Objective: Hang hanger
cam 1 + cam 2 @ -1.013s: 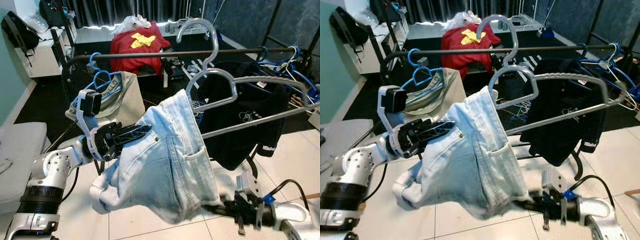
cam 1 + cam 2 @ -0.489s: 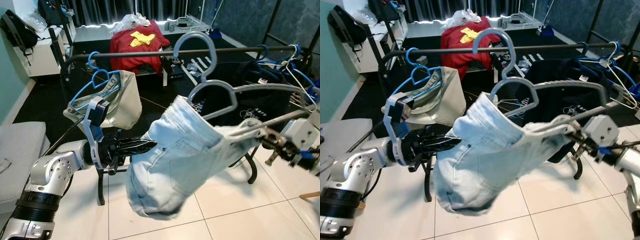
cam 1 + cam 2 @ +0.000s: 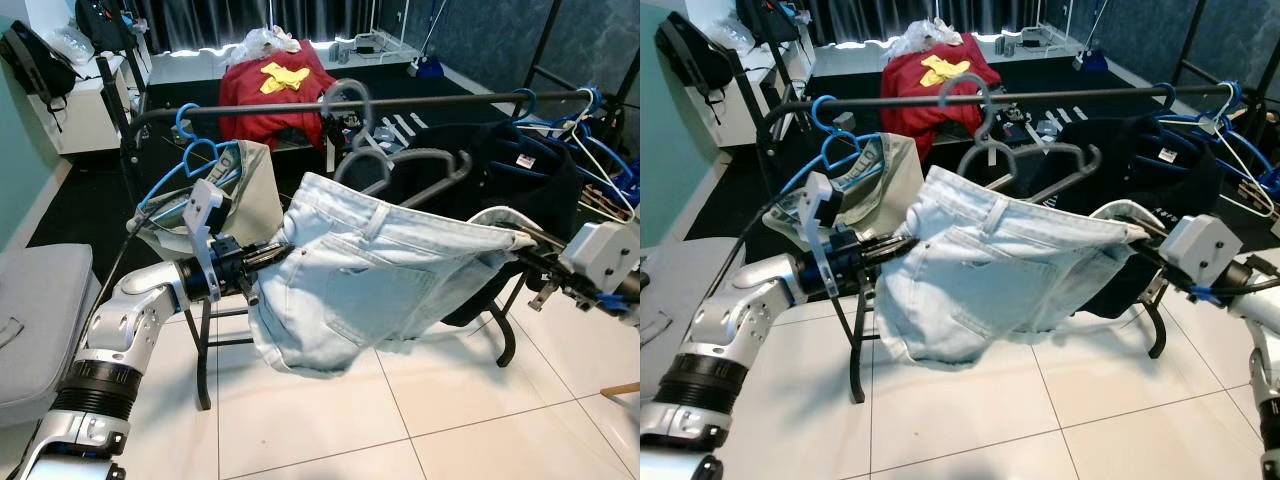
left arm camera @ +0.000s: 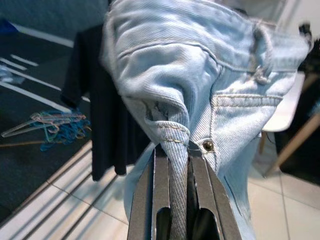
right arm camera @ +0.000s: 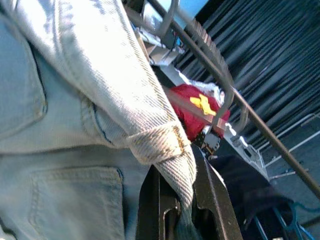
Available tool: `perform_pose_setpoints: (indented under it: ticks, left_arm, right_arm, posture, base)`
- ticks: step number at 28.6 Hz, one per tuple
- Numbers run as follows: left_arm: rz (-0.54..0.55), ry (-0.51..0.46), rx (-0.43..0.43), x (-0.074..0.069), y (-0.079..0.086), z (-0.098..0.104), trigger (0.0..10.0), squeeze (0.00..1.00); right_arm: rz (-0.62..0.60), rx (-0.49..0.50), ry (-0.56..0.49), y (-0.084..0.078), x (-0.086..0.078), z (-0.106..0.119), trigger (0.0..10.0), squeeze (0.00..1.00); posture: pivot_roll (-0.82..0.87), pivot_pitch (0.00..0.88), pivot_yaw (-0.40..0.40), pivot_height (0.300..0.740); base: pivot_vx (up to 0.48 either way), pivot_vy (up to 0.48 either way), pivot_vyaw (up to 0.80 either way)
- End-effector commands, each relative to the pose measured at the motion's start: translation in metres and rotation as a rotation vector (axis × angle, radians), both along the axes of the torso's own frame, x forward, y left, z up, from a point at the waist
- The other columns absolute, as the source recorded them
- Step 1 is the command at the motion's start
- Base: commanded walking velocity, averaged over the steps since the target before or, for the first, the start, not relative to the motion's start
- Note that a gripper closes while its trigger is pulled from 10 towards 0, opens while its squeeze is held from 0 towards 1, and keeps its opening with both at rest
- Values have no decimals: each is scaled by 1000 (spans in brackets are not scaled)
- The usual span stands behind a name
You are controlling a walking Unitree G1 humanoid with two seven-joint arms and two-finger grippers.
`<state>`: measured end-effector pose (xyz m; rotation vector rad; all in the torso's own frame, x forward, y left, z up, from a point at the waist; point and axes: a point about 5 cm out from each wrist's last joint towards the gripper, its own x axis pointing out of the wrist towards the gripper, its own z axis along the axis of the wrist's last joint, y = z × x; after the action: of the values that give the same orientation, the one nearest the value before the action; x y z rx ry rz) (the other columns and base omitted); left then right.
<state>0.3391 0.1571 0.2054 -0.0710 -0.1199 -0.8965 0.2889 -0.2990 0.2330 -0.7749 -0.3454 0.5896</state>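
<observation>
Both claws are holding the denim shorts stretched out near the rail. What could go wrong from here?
1. Each claw, left claw and right claw, pinches only a thin fold of the denim shorts; a pull could slip one corner free.
2. The grey hanger sits tilted, its hook beside the rail; whether it is seated is unclear, so it may drop.

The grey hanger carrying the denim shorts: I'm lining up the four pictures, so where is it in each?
Left eye view: grey hanger, upper centre, hook at the rail, above the denim shorts.
Right eye view: upper centre, above the shorts.
Left wrist view: not in it; left gripper pinches denim.
Right wrist view: blurred grey curve past the right gripper.
Shared landmark: the red garment.
</observation>
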Motion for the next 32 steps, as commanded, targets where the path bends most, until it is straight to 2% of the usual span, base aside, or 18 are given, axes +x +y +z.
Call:
perform_pose_setpoints:
  ticks: [1,2,4,5,9,12,13,15,16,19,20,21,26,29,32]
  left_arm:
    - [55,-23,-8,-1,21,5,0,0]
    - [35,-36,-4,-5,25,5,0,0]
    - [33,-39,-5,-5,26,5,0,0]
    - [11,-46,-57,-8,27,8,0,0]
    - [-28,-60,-119,-12,28,12,0,0]
    - [-68,-51,-96,-17,27,9,0,0]
    - [-94,-38,-41,-19,26,4,0,0]
    - [-94,-38,-41,-19,26,4,0,0]
    - [-124,-23,22,-22,26,-2,0,0]
    - [-178,42,294,-29,33,-24,0,0]
    - [-178,42,294,-29,33,-24,0,0]
    - [-177,52,349,-30,35,-28,0,0]
    - [-173,69,383,-29,36,-31,0,0]
    - [-170,99,458,-30,41,-36,0,0]
    - [-157,108,477,-30,44,-37,0,0]
  right_arm:
    - [-90,24,-1,-17,-3,-2,0,0]
    - [-129,36,6,-25,-4,-4,0,0]
    - [-136,39,6,-26,-4,-4,0,0]
    - [-149,38,14,-29,-4,-6,0,0]
    - [-170,34,28,-33,-5,-9,0,0]
    - [-178,32,28,-35,-6,-9,0,0]
    - [-178,31,22,-35,-6,-8,0,0]
    - [-178,31,22,-35,-6,-8,0,0]
    - [-178,26,13,-36,-6,-6,0,0]
    - [-192,16,-22,-40,-5,1,0,0]
    - [-192,16,-22,-40,-5,1,0,0]
    - [-189,13,-32,-40,-6,2,0,0]
    - [-185,3,-47,-39,-5,4,0,0]
    - [-196,-9,-74,-39,-4,8,0,0]
    - [-203,-10,-73,-41,-4,8,0,0]
  posture:
    - [-84,77,21,740]
    - [-84,78,20,740]
    - [-84,78,20,740]
    - [-84,78,20,740]
    - [-82,76,19,740]
    - [-82,72,18,740]
    - [-81,69,18,740]
    - [-81,69,18,740]
    - [-81,65,18,740]
    - [-78,62,19,740]
    - [-78,62,19,740]
    - [-77,61,19,740]
    - [-76,59,21,740]
    - [-74,63,25,740]
    - [-74,64,25,740]
  base:
    - [0,0,0]
    - [0,0,0]
    - [0,0,0]
    - [0,0,0]
    - [0,0,0]
    - [0,0,0]
    - [0,0,0]
    - [0,0,0]
    - [0,0,0]
    - [0,0,0]
    - [0,0,0]
    - [0,0,0]
    - [0,0,0]
    - [0,0,0]
    - [0,0,0]
